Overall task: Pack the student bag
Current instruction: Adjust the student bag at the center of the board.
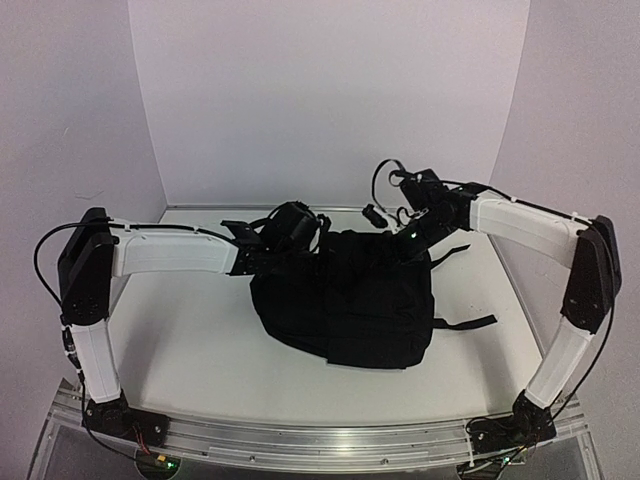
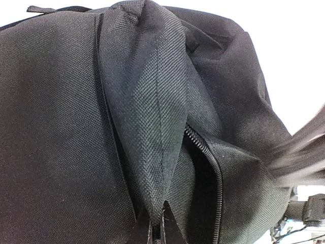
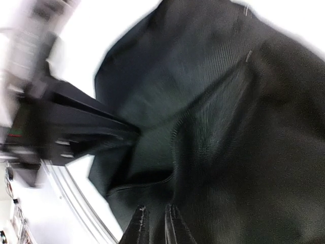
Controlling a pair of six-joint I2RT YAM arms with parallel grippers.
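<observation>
The student bag [image 1: 345, 300] is a large black backpack lying flat in the middle of the white table [image 1: 190, 340]. My left gripper [image 1: 300, 232] sits at its far left top edge. In the left wrist view that gripper [image 2: 158, 230] is shut on a raised fold of the student bag [image 2: 147, 112], beside the parted zip [image 2: 216, 162]. My right gripper [image 1: 408, 236] is at the bag's far right top edge. In the blurred right wrist view, the right gripper [image 3: 156, 223] has its jaws nearly together on a ridge of the student bag [image 3: 244, 132].
A black webbing strap [image 1: 465, 323] trails from the bag toward the table's right side. The left arm [image 3: 76, 127] shows as a dark blur beside the bag. A metal rail [image 1: 320, 440] runs along the near edge, and white walls enclose the table.
</observation>
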